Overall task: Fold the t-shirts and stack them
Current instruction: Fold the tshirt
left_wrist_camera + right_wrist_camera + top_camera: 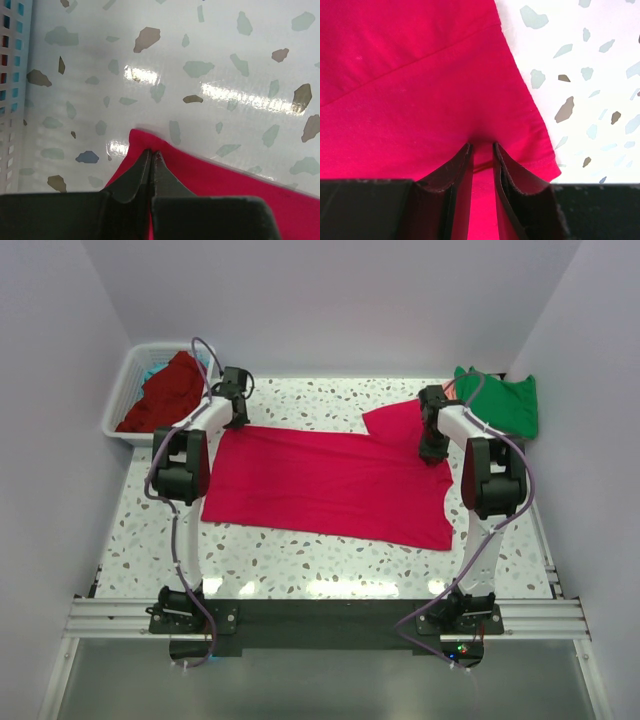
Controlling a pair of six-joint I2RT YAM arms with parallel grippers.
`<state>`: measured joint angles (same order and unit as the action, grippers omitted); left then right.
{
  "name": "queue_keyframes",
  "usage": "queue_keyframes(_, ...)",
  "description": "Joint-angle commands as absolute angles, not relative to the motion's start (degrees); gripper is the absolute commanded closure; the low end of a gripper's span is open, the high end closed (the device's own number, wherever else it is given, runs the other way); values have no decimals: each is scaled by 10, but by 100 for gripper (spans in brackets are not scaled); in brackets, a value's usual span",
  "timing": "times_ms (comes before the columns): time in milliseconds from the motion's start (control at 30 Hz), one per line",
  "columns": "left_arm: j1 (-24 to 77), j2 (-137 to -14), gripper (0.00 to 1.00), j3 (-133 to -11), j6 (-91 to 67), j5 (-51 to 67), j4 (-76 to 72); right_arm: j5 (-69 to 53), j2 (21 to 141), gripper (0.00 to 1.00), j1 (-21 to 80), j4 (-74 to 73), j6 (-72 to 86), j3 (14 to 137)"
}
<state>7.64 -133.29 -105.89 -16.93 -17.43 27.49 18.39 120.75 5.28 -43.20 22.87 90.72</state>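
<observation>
Okay, the crimson-pink t-shirt lies flat on the table. Its long axis runs from the left gripper across to the right gripper, and the left gripper sits on its far edge, the right one in from it with the sleeve beyond.

Left wrist view: the left gripper has its jaws pressed together with no gap, tips on the far hem corner of the crimson-pink t-shirt. It looks pinched. A little cloth pokes out ahead of the tips, and the rest trails back and to the right of them.

Right wrist view: the right gripper has its jaws narrow, with a strip of the crimson-pink t-shirt showing between them. It is not a grip yet, and is over the shoulder, short of the sleeve end. The cloth edge runs just right of the fingers, and most of the cloth spreads ahead and to the left.

- **Key relation:** the body lies back from the left fingers, toward the arm bases, but cloth spreads both ahead of and behind the right ones. The likely next move is for the right gripper to shift to the far sleeve edge, while the left stays. The right arm is nearer, as the left is on the other end.
- **Surface:** glossy speckled top, probably slick, so the lower layer may slide.
- **Room:** bare table shows behind the near hem.
- **Other things:**
  - The basket holding a dark red t-shirt sits just outboard of the left fingers.
  - A green t-shirt lies beyond and outboard of the right fingers, apart from the cloth.
</observation>
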Motion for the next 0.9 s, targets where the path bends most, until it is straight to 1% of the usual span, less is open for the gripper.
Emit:
queue_keyframes(0,76,-1354,100,-1065,-169,-190,290,178,1187,75,51,-432,223,907)
queue_keyframes(267,76,-1296,100,-1025,-171,-188,278,173,1151,75,51,-430,228,916)
queue_keyframes(500,82,-1250,100,-1000,-180,-171,271,168,1118,71,52,-412,236,951)
queue_keyframes(667,85,-1236,100,-991,-191,-155,259,169,1150,70,51,-411,233,1012)
queue_keyframes(867,92,-1230,100,-987,-202,-162,243,174,1223,68,51,-398,221,1086)
